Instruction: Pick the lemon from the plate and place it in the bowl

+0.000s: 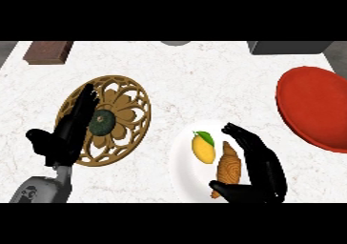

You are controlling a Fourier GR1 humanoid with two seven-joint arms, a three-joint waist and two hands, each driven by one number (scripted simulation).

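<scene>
The yellow lemon (203,149), with a green leaf at its top, lies on a white plate (180,167) at the lower middle. A brown croissant (229,167) lies on the same plate, just right of the lemon. My right hand (259,164) is open over the plate's right side, fingers stretched beside the croissant and thumb below it; the croissant sits between the hand and the lemon. The red bowl (317,107) stands at the right edge. My left hand (67,136) rests open at the left.
An ornate wooden plate (130,102) lies under the left hand's fingers, with a dark green round thing (102,122) at its middle. A brown block (48,51) sits at the back left and a grey object (285,47) at the back right.
</scene>
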